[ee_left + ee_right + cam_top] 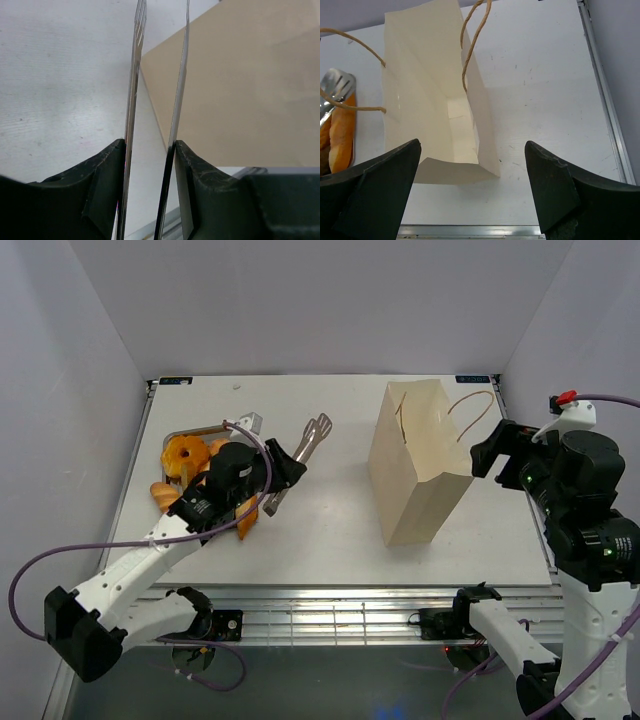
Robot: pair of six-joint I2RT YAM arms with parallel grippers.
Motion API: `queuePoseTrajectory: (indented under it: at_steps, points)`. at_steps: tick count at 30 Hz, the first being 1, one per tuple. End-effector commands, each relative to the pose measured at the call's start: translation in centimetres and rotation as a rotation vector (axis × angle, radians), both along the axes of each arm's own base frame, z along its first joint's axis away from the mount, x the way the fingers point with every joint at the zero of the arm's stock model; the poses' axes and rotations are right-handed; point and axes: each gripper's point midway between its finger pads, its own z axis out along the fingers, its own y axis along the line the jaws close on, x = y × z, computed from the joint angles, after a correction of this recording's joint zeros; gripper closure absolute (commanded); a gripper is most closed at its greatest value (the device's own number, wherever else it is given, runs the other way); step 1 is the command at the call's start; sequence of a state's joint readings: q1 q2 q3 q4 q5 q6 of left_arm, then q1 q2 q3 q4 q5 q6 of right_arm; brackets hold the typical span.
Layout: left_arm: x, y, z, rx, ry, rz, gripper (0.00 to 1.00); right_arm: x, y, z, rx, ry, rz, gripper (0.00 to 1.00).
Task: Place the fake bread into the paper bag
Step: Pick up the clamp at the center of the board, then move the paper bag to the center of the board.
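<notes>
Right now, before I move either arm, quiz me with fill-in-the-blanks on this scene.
The left jaws are shut on the silver metal ___. The right jaws stand ___, holding nothing. The glossy orange toy bread lies on the ___ side of the cream-beige paper carrier bag.
Missing: tongs; open; left.

Between right gripper [472, 145] jaws, spread wide: paper bag [430, 75] mouth (2 cord handles [470, 45]); fake bread [342, 135], tongs [337, 85] left.
</notes>
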State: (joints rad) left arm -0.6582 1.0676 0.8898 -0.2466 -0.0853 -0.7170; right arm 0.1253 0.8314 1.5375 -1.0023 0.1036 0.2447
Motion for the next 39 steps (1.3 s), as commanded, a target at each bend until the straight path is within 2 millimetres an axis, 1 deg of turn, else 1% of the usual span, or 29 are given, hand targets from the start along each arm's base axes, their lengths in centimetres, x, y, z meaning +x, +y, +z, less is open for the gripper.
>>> queuePoseTrajectory:
  at_steps: [1, 2, 3, 4, 5, 6, 7, 8, 9, 10, 11, 14, 15, 16, 17, 18, 19, 20, 21, 23, 24, 25, 26, 27, 29, 30, 33, 35, 39]
  points:
    - [-2.2, -0.2, 5.0, -0.135, -0.014, -0.083, 0.46, 0.9, -0.3, -1.1, -0.061, 0.036, 0.013, 0.10]
    - [-2.7, 0.0, 6.1, -0.167, -0.025, -0.088, 0.45, 1.2, 0.1, -1.9, -0.063, 0.059, 0.036, 0.09]
    - [-3.2, 0.1, 6.6, -0.181, -0.021, -0.106, 0.45, 1.8, 0.5, -2.6, -0.069, 0.090, 0.055, 0.09]
    - [-3.3, 0.4, 7.7, -0.201, -0.035, -0.104, 0.44, 2.1, 0.9, -2.9, -0.075, 0.098, 0.086, 0.08]
    - [-3.5, 0.6, 8.3, -0.214, -0.040, -0.110, 0.44, 2.7, 1.1, -3.8, -0.082, 0.121, 0.099, 0.06]
    - [-4.2, 0.7, 9.0, -0.237, -0.036, -0.132, 0.43, 3.1, 1.3, -4.2, -0.090, 0.125, 0.112, 0.04]
    - [-4.2, 1.1, 9.5, -0.250, -0.041, -0.131, 0.42, 3.5, 1.5, -4.4, -0.092, 0.123, 0.130, 0.01]
    - [-4.3, 1.2, 10.0, -0.265, -0.042, -0.138, 0.42, 4.4, 1.6, -4.8, -0.106, 0.125, 0.137, 0.00]
    - [-5.0, 1.0, 10.2, -0.285, -0.026, -0.179, 0.42, 4.9, 1.6, -5.3, -0.113, 0.139, 0.140, 0.04]
    - [-4.7, 1.5, 10.3, -0.296, -0.022, -0.178, 0.41, 5.3, 1.7, -5.6, -0.114, 0.151, 0.142, 0.05]
    - [-4.6, 1.6, 10.2, -0.305, -0.010, -0.192, 0.41, 6.2, 1.9, -6.1, -0.118, 0.172, 0.148, 0.07]
    - [-4.4, 2.3, 9.4, -0.342, 0.051, -0.236, 0.42, 7.8, 2.0, -7.1, -0.142, 0.198, 0.163, 0.14]
    - [-4.4, 2.5, 9.0, -0.359, 0.057, -0.243, 0.43, 8.4, 2.1, -7.1, -0.153, 0.190, 0.171, 0.21]
    - [-4.6, 3.2, 9.3, -0.388, 0.058, -0.243, 0.44, 8.8, 2.1, -7.1, -0.156, 0.189, 0.171, 0.24]
    - [-4.5, 3.5, 9.4, -0.396, 0.055, -0.236, 0.44, 9.4, 2.8, -7.6, -0.143, 0.203, 0.207, 0.27]
    - [-4.5, 3.9, 9.1, -0.393, 0.067, -0.223, 0.44, 10.0, 3.1, -7.3, -0.136, 0.188, 0.219, 0.30]
    - [-4.4, 4.5, 9.1, -0.385, 0.055, -0.205, 0.44, 10.4, 3.7, -7.3, -0.120, 0.186, 0.244, 0.40]
    - [-4.2, 4.8, 9.0, -0.375, 0.052, -0.187, 0.44, 11.0, 4.0, -7.8, -0.112, 0.199, 0.257, 0.44]
    - [-4.3, 5.2, 8.7, -0.363, 0.067, -0.169, 0.44, 11.3, 4.4, -7.9, -0.102, 0.201, 0.270, 0.52]
    - [-4.1, 6.3, 9.3, -0.324, 0.025, -0.113, 0.44, 12.1, 5.0, -8.3, -0.084, 0.205, 0.292, 0.65]
    - [-4.3, 6.7, 8.9, -0.302, 0.040, -0.086, 0.44, 12.3, 5.2, -8.4, -0.076, 0.207, 0.300, 0.79]
    - [-4.4, 7.2, 9.6, -0.285, 0.014, -0.064, 0.44, 12.7, 5.4, -8.3, -0.065, 0.201, 0.302, 0.85]
    - [-4.0, 8.3, 9.8, -0.243, -0.016, -0.004, 0.44, 12.9, 5.6, -8.5, -0.057, 0.207, 0.304, 0.90]
    - [-4.2, 8.9, 9.4, -0.219, -0.002, 0.025, 0.44, 13.0, 6.1, -8.4, -0.038, 0.200, 0.325, 0.92]
    - [-4.3, 9.9, 9.8, -0.190, -0.026, 0.071, 0.44, 13.3, 6.9, -7.8, 0.007, 0.177, 0.347, 0.92]
    - [-4.4, 10.4, 9.6, -0.167, -0.030, 0.099, 0.44, 13.2, 7.7, -7.5, 0.038, 0.168, 0.382, 0.92]
    - [-4.6, 11.1, 9.0, -0.136, -0.023, 0.127, 0.45, 13.3, 9.2, -6.2, 0.126, 0.127, 0.420, 0.92]
    - [-4.7, 11.4, 8.6, -0.125, -0.017, 0.139, 0.46, 13.7, 9.6, -5.6, 0.160, 0.102, 0.415, 0.92]
    - [-4.8, 12.0, 7.4, -0.098, 0.007, 0.168, 0.46, 14.5, 10.2, -6.0, 0.206, 0.120, 0.356, 0.92]
